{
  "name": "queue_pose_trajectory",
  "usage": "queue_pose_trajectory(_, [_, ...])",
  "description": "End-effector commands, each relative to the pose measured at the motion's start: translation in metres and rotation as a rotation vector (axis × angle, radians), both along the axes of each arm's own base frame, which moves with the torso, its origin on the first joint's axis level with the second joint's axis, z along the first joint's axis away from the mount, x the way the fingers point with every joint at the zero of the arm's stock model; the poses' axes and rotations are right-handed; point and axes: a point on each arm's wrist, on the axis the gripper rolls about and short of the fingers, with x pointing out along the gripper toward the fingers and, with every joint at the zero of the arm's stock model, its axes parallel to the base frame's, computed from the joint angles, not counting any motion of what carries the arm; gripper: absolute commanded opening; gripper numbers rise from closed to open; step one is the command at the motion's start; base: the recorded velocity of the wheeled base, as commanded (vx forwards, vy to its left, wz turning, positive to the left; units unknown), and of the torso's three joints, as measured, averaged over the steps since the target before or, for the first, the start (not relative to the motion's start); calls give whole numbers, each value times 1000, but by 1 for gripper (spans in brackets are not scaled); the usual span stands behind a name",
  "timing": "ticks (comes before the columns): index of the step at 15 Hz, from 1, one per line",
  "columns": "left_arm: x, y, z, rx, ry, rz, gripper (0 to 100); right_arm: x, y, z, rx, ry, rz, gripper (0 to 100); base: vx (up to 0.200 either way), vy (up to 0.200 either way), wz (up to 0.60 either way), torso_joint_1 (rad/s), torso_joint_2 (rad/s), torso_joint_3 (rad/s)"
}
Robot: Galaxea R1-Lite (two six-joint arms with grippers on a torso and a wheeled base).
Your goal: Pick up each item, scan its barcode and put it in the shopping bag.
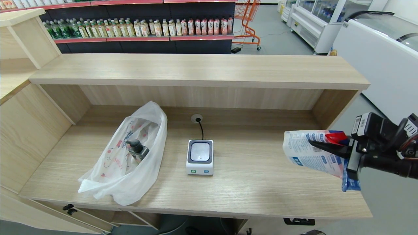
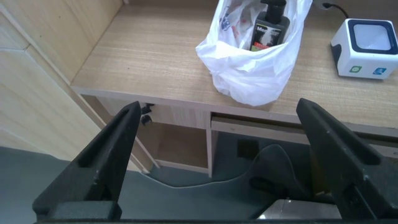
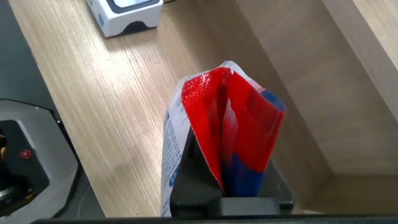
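My right gripper (image 1: 321, 143) is shut on a white, blue and red pouch (image 1: 312, 156), held in the air above the right end of the counter. From the right wrist, the pouch (image 3: 227, 124) stands between the fingers with its red top outward. The white barcode scanner (image 1: 200, 156) sits mid-counter, its glass window facing up. Left of it lies the white shopping bag (image 1: 127, 156), mouth open, with a dark pump bottle (image 1: 137, 150) inside. My left gripper (image 2: 217, 162) hangs open above the counter's front edge, near the shopping bag (image 2: 255, 68) and the pump bottle (image 2: 268, 28).
The wooden counter (image 1: 248, 182) has a raised back shelf (image 1: 196, 70) and side walls. A black cable (image 1: 200, 129) runs from the scanner to a hole in the counter. Drawers (image 2: 186, 134) lie under the front edge. Store shelves and freezers stand behind.
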Motion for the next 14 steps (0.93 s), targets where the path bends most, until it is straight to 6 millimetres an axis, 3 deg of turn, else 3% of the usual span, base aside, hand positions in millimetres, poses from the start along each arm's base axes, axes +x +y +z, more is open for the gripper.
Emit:
queue_pose_trajectory(1, [0,0,0,1,0,0,100,-1,1,-1,4,5,14,0,0,200,0,2,-2,2])
queue_pose_trajectory(10, [0,0,0,4,0,-1,100,2,3,-2,24,22,47,0,0,200,0,4,1,3])
queue_pose_trajectory(14, [0,0,0,4,0,-1,100,12,4,-6,25,4,45,0,0,200,0,2,2,2])
